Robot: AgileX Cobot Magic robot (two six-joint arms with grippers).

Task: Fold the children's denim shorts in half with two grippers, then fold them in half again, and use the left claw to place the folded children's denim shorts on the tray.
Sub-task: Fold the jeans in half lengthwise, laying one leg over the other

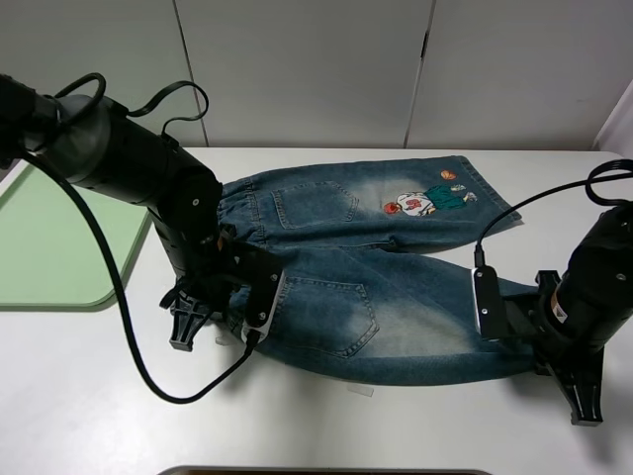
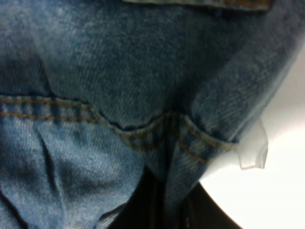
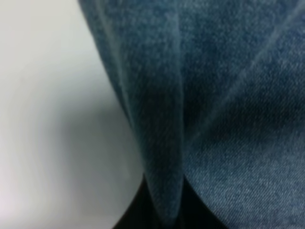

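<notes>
At the waistband end of the children's denim shorts (image 1: 366,267), the left claw (image 1: 240,329) is clenched on the near edge of the cloth. Its wrist view shows this closely: a raised fold of denim with orange double stitching runs down between the two dark fingers (image 2: 143,207), and they press on it from both sides. A small translucent tab (image 2: 252,152) sticks out from the cloth edge there.

The right claw (image 1: 519,332) is also closed tight. It grasps the hem end of the near leg, and in its wrist view a narrow ridge of blue denim is pinched between the dark fingers (image 3: 136,214).

The shorts lie spread on the white table (image 1: 99,406) with the back side up, the gathered waistband (image 1: 229,208) toward the left arm and both legs pointing toward the right arm. One patch pocket (image 1: 312,206) is on the far half and the other (image 1: 331,315) on the near half. A cartoon figure (image 1: 425,198) is sewn on the far leg, close to its hem.

The tray (image 1: 49,237), pale green, lies on the same table on the left arm's side, apart from the shorts; the picture edge cuts it. A black cable (image 1: 129,336) hangs from the left arm in a loop over the table. Behind the table stand pale wall panels (image 1: 297,69) with dark vertical seams.
</notes>
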